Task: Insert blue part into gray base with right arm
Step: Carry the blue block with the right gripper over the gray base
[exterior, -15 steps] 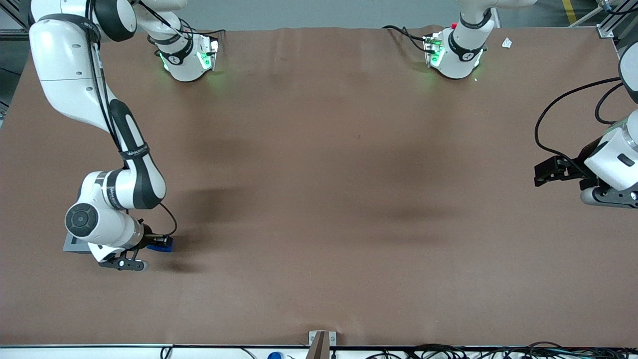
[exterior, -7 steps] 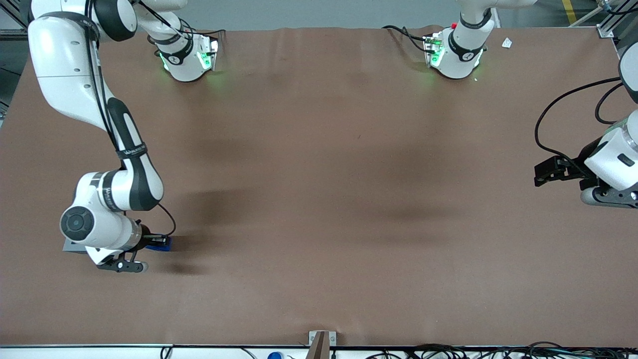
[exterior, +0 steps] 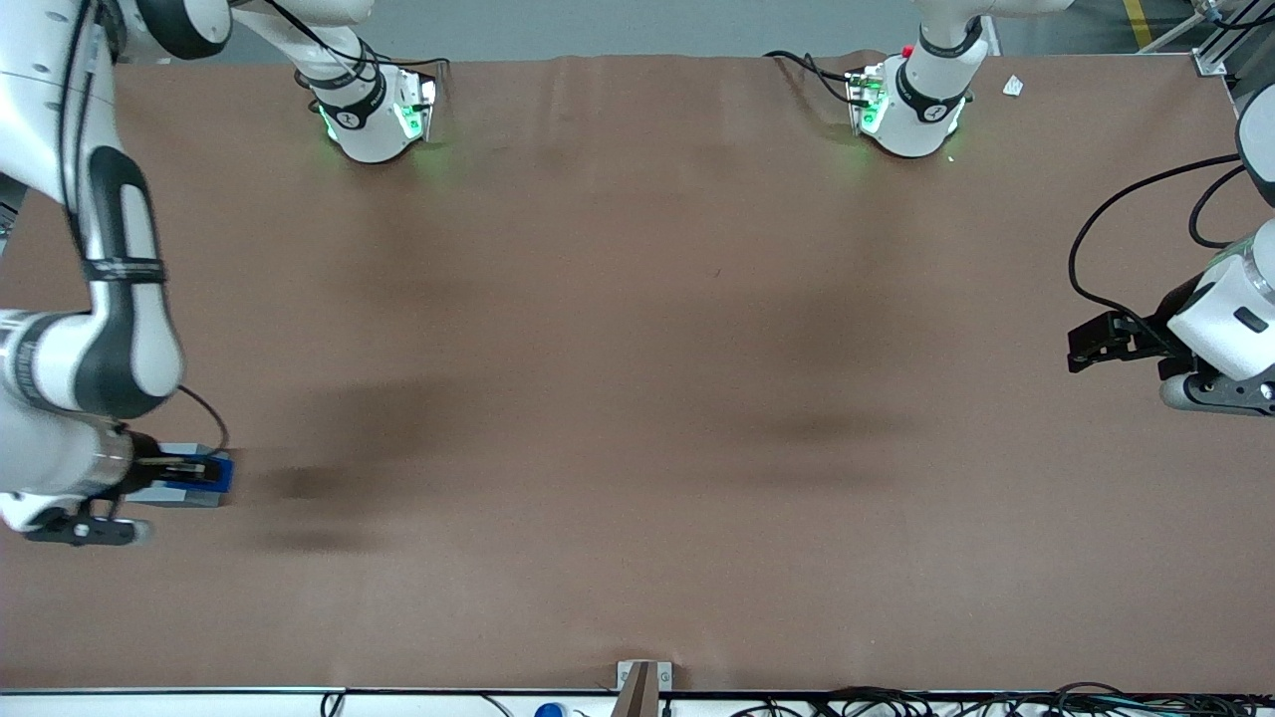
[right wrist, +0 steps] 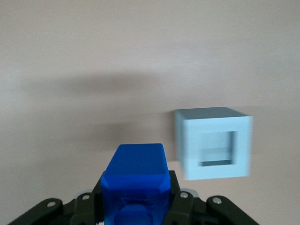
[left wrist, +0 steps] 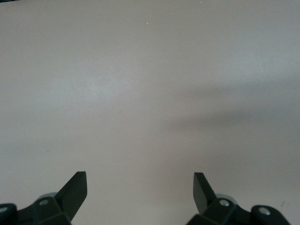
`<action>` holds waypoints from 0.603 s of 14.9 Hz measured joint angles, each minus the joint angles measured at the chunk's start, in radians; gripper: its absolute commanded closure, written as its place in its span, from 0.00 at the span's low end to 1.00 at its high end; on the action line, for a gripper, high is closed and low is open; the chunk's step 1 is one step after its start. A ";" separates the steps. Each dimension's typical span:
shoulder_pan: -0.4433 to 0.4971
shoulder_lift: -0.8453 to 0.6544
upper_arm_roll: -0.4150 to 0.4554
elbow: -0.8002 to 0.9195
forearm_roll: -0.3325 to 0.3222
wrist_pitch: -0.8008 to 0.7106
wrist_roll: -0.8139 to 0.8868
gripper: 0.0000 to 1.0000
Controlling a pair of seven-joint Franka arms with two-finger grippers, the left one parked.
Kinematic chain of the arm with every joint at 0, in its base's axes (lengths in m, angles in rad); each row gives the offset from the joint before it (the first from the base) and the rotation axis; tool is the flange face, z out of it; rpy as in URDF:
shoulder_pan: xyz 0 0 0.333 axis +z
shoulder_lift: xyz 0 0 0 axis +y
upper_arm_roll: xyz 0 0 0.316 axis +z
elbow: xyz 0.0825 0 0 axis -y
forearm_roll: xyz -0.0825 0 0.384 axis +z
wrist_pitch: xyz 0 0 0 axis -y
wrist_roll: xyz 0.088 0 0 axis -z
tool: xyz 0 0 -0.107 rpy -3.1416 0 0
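Claw, clamped on blue part, had shifted toward the working arm's desk end, above gray base; recess held nothing.

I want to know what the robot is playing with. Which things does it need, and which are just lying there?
Needed:
- blue part, held in the gripper
- gray base, on the table beside the blue part

Just there:
- white scrap toward the parked arm's end
- cables at the table's near edge
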 measured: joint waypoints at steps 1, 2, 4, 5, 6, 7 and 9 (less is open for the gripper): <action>-0.031 0.001 0.000 -0.001 0.000 0.003 -0.046 1.00; -0.055 0.004 0.000 -0.004 0.000 0.018 -0.082 1.00; -0.078 0.015 0.000 -0.009 0.000 0.065 -0.120 1.00; -0.079 0.022 0.001 -0.012 0.000 0.080 -0.125 1.00; -0.079 0.033 0.002 -0.014 0.000 0.097 -0.126 1.00; -0.079 0.046 0.003 -0.017 0.000 0.119 -0.126 1.00; -0.080 0.069 0.002 -0.017 -0.001 0.147 -0.129 1.00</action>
